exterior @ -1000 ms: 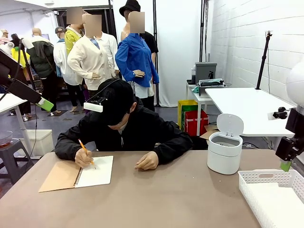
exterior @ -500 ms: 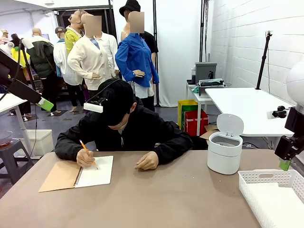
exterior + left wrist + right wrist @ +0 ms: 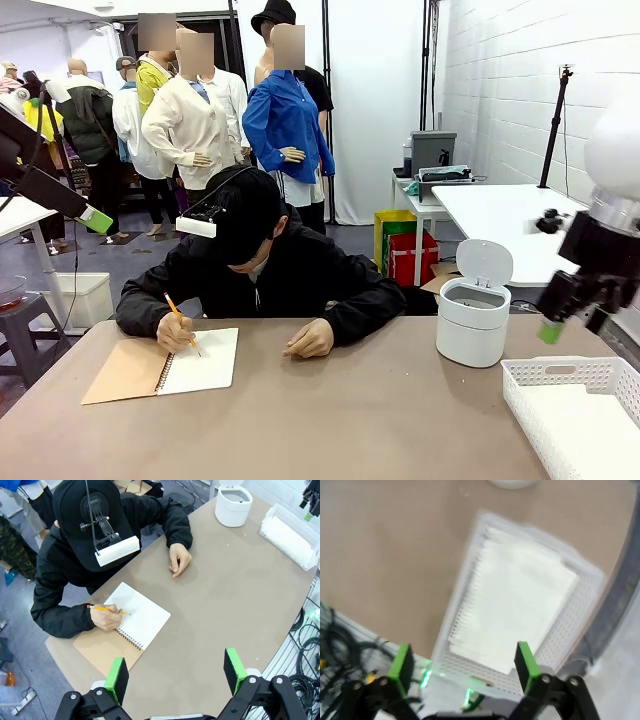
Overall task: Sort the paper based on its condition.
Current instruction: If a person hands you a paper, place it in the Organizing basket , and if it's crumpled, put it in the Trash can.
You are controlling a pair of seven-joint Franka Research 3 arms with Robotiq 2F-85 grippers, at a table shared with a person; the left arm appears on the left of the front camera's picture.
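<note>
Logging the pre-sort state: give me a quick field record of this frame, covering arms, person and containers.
left fingers: open, empty, high over the table's near left side
right fingers: open, empty, over the basket
person: writing in the notebook with a pencil, other hand on the table
notebook: open, table's left side
bin: white, lid up, far right
basket: white, near right corner, contents blurred

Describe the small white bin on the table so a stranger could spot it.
Look at the brown table, toward its far right corner. Beyond the flat white basket stands the bin: a round, squat white tub with its lid flipped up, unlike the rectangular, perforated basket.
</note>
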